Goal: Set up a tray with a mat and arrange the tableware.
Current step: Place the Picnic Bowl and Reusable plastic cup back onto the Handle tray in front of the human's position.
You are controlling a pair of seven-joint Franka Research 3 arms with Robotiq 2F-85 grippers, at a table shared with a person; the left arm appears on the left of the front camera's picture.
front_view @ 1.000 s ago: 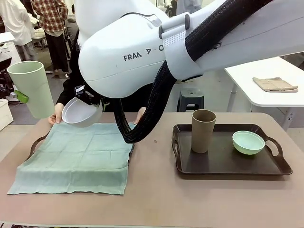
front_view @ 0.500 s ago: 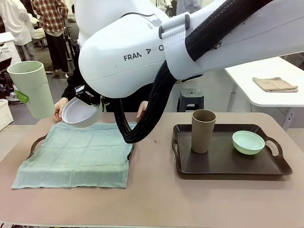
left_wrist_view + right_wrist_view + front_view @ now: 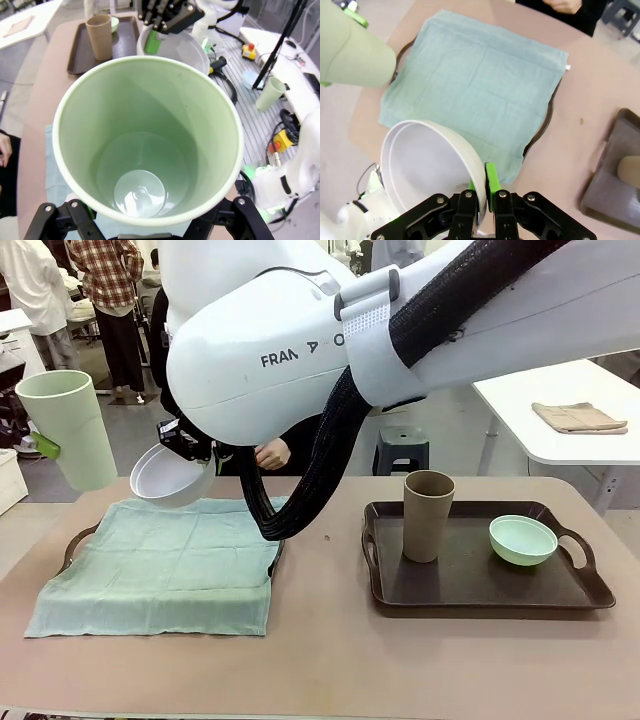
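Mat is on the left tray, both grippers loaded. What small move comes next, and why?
Probably lower the white bowl onto the mat: the right gripper pinches its rim above the mat's far edge, the mat lies spread flat, and the person's hand is off it.

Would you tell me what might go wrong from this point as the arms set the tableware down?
1. The right gripper pinches the white bowl by its rim alone, and it hangs tilted; it could slip or land on edge.
2. The mat hides most of the tray's rim, so the green cup in the left gripper might be set on unsupported cloth and tip.
3. Cup and bowl hang close together; they could knock together.
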